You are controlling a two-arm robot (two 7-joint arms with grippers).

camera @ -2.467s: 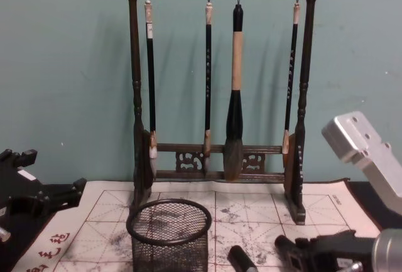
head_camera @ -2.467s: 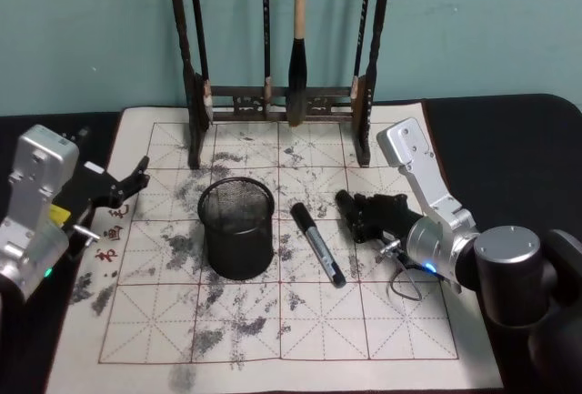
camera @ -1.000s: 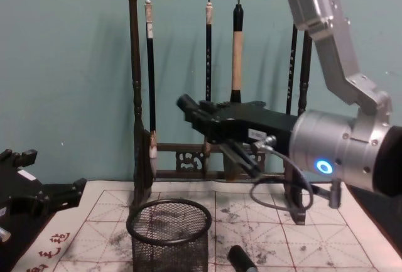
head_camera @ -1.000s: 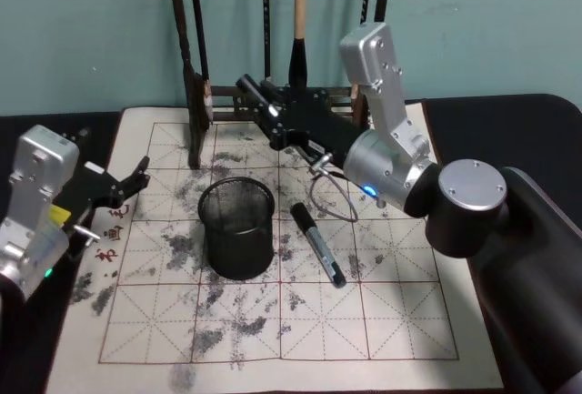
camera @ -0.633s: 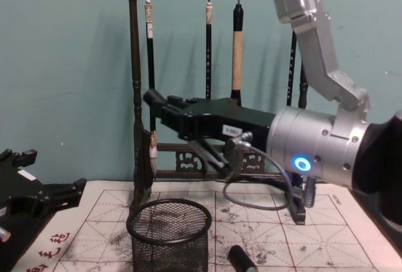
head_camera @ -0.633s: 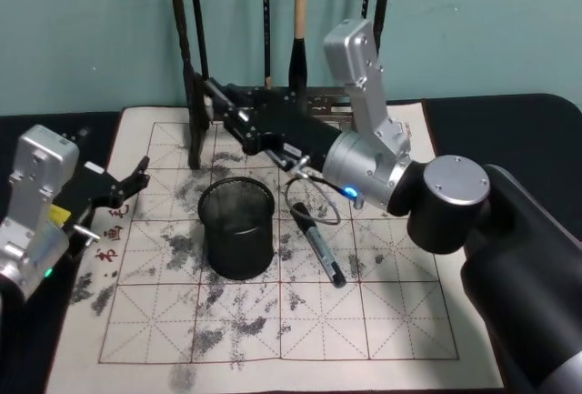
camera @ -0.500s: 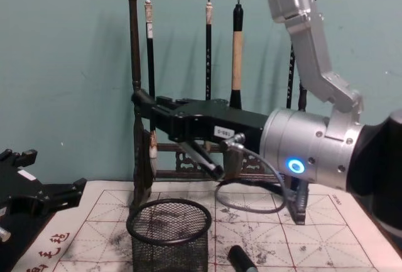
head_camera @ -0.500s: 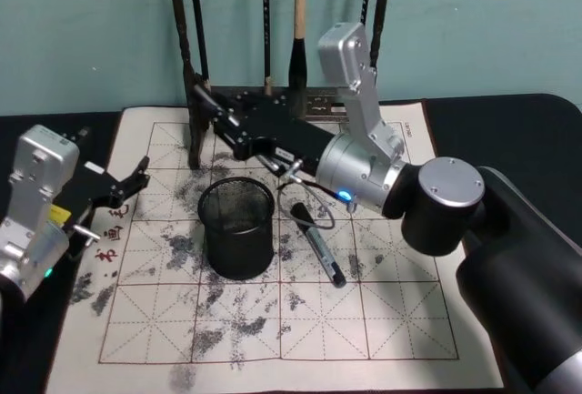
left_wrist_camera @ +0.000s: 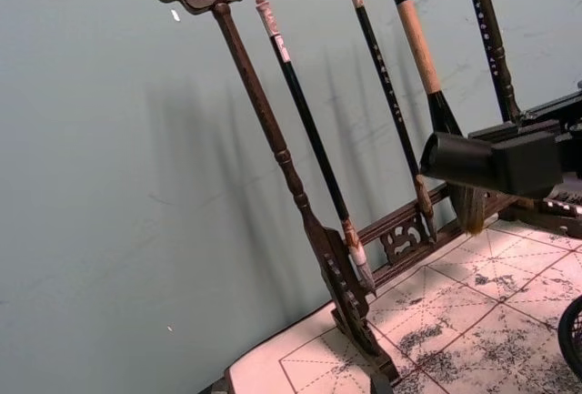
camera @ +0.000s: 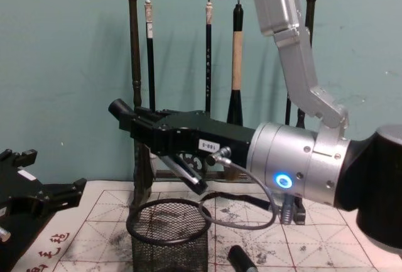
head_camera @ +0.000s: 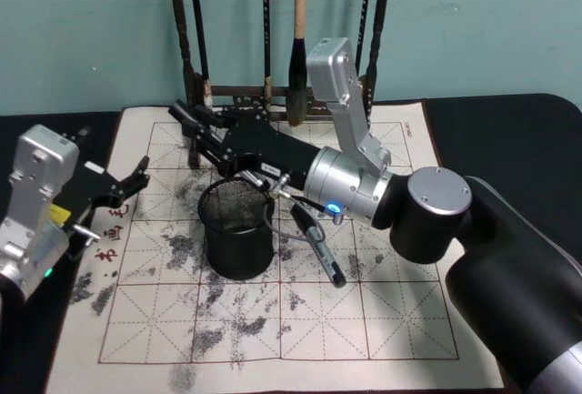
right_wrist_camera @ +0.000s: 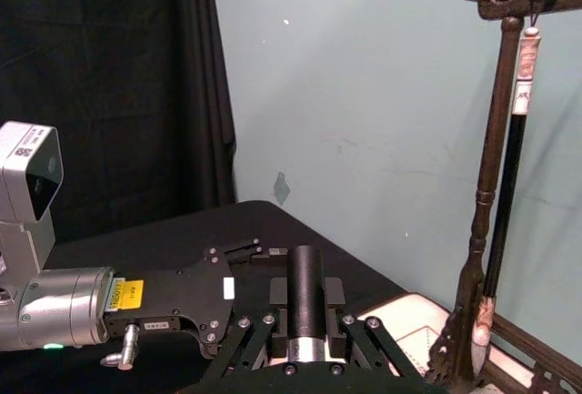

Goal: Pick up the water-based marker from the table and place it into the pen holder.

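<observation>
Marker [head_camera: 318,247] lies flat on the ink-stained mat [head_camera: 400,321], just right of the pen holder [head_camera: 238,250] and not touching it, thicker end toward the back. In head view the right arm's cable loops over that end and hides part of it. Chest view crops the marker at the bottom edge to a rounded black end [camera: 242,261].

Pen holder stands upright mid-mat. Its inside is hard to read through the mesh, and the left wrist view catches just a sliver of rim [left_wrist_camera: 575,335].

Right gripper [head_camera: 195,126] is stretched level above the holder, with its tip past the holder's left side, near the left post of the brush rack [head_camera: 193,66]. A black cylinder [right_wrist_camera: 305,285] sticks out of its front. That is a gripped item, held between the fingers. The right wrist view cuts off the linkage at the frame edge.

Left gripper [head_camera: 123,186] is parked low at the mat's left edge, well apart from the marker. It is open and empty.

The rack's top is cropped in head view.
</observation>
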